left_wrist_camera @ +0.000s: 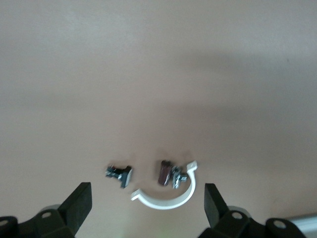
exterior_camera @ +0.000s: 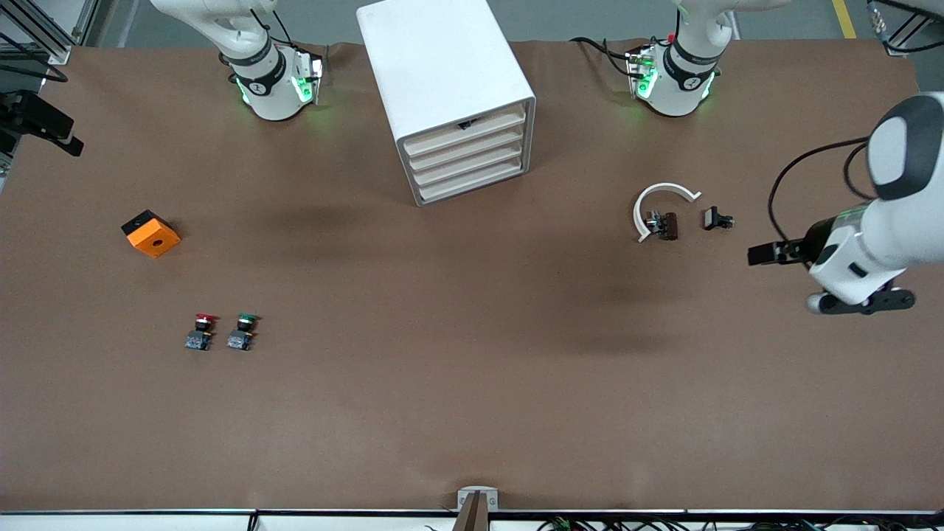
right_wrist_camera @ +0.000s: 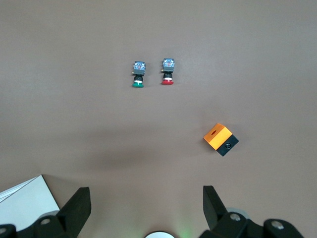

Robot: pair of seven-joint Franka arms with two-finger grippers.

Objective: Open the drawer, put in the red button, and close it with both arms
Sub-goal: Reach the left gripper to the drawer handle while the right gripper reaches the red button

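small red-capped push button (exterior_camera: 200, 332) with dark block body, on brown table (exterior_camera: 472, 413), just beside green-capped twin (exterior_camera: 242, 332) | light, hard; grab the blocky body | white drawer cabinet (exterior_camera: 450, 96) shut | left gripper (left_wrist_camera: 147, 206), right gripper (right_wrist_camera: 146, 208) fingers wide, holding nothing

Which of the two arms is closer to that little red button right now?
Right. The right gripper is high up and well away from the red button, but still the closer one; the left gripper is at the left arm's end.

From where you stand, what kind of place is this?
Probably a robotics lab: two white robot arms bolted at a brown-covered table, with a small white drawer cabinet and push buttons laid out as test pieces.
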